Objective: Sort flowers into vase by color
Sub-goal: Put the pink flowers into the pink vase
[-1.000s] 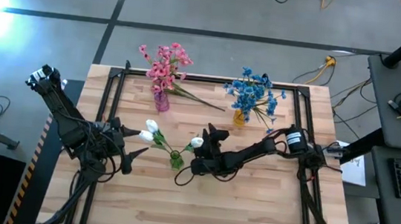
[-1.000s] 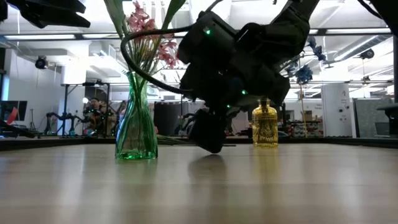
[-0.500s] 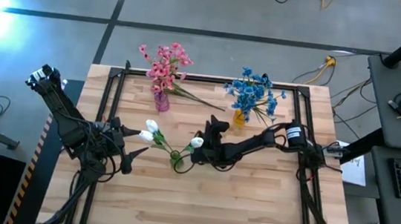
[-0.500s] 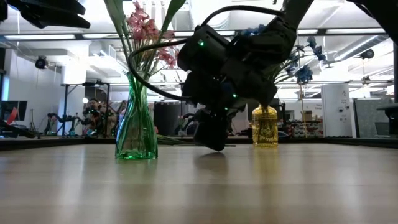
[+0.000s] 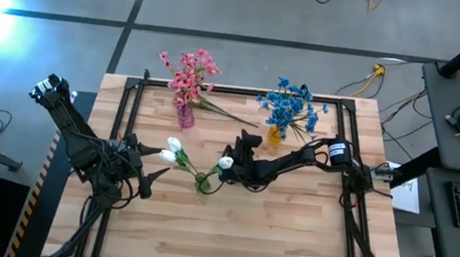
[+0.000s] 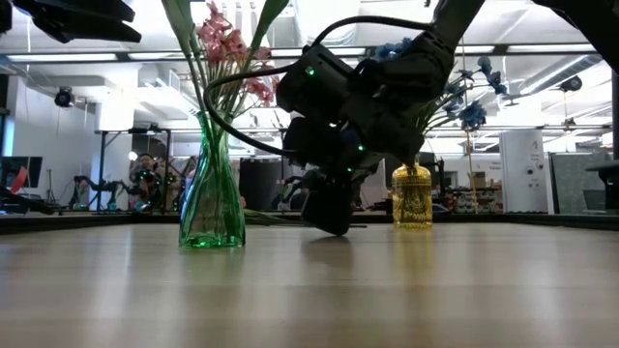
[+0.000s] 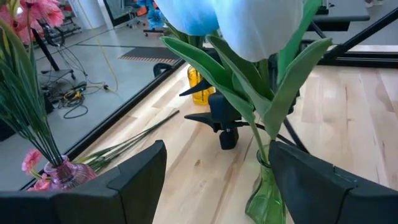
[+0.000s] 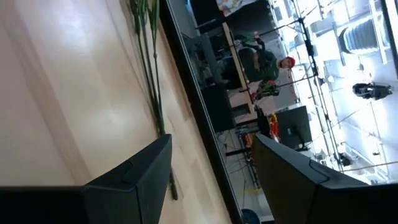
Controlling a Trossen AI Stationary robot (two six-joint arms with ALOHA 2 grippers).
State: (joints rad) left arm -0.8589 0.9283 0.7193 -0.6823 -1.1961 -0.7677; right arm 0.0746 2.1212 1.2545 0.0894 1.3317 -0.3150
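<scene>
The left tool [image 5: 155, 174] is held above the counter [image 5: 287, 237] at its left side, fingers spread wide and empty, just beside the white flowers [image 5: 175, 150] that stand in a green vase [image 6: 211, 184]; in the left wrist view those blooms [image 7: 249, 25] fill the frame and hide much behind them. The right tool [image 5: 245, 144] sits low near mid-counter, past the green vase, its fingers [image 8: 130, 180] parted with nothing between them; in the low view its dark bulk [image 6: 348, 116] blocks part of the blue flowers. A loose stem [image 5: 230, 114] lies flat farther back, its blossom end hard to make out. At the far edge, pink flowers [image 5: 188, 74] stand in a pink vase [image 5: 185, 117] and blue flowers [image 5: 291, 106] in the yellow one.
</scene>
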